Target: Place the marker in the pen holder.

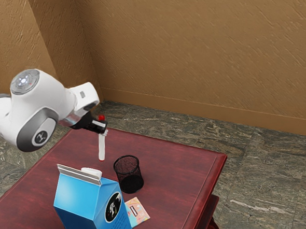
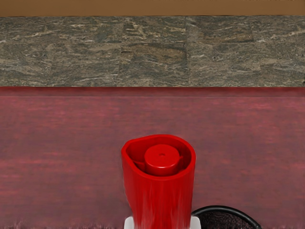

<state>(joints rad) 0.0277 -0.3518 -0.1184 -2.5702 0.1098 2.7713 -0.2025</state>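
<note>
1 white marker with red ends [image 1: 101, 149] is gripped by the black 2-finger tool [image 1: 103, 129], its fingers closed on the barrel from 2 sides. From where I stand, the marker hangs above the dark red wooden desk [image 1: 171, 162], close to upright with a slight lean, its broader red end poking up above the tool and the long white barrel reaching down to a small red tip. The white and grey jointed arm [image 1: 43, 108] comes in from the exterior view's left. Toward that view's right from the marker, the round black mesh pen holder [image 1: 128, 174] stands upright on the desk; the marker is outside it, near but apart. In the wrist view, the hollow red end looms large, with a round red plug inside, and part of the holder's black rim curves beside it. A tall blue milk carton [image 1: 85, 201] with a white cap [image 1: 91, 171] and a round black emblem stands nearest the exterior camera. A flat, pastel-patterned piece [image 1: 138, 211] lies on the desk, partly hidden by the carton. Grey-brown stone flooring [image 1: 265, 164] runs to a rough tan wall [image 1: 196, 49].
</note>
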